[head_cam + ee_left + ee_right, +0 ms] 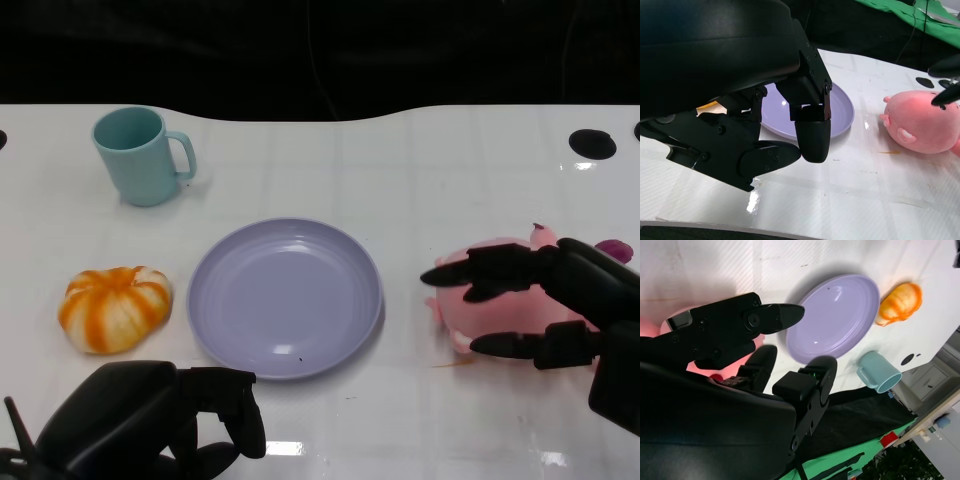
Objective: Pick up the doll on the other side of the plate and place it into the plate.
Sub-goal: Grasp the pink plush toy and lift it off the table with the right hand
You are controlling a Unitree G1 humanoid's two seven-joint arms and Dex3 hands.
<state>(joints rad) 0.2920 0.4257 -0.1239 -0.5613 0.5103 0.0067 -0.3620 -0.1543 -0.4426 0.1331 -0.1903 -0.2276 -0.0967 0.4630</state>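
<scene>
Your right hand (pixel 545 305) is over the pink doll (pixel 490 300), fingers spread wide: upper ones reach across its top, lower ones sit along its near side. You can't tell from any view whether they actually touch it; not closed on it yet. The doll lies on the white table (pixel 420 180), just right of the lilac plate (pixel 285 297) with a small gap between them. In the left wrist view the doll (pixel 922 127) sits right of the plate (pixel 840 117), w/ the right hand's fingertips (pixel 945 95) at its top edge.

Your left hand (pixel 150 415) is low at the near-left table edge, fingers curled in, nothing in them, just near the plate's front rim.

Other stuff: orange pumpkin toy (pixel 113 307) left of the plate, apart from it; teal mug (pixel 140 155) upright at far left, handle facing right. Right wrist view shows plate (pixel 832 317), pumpkin (pixel 900 302) and mug (pixel 877 372) past the fingers.
</scene>
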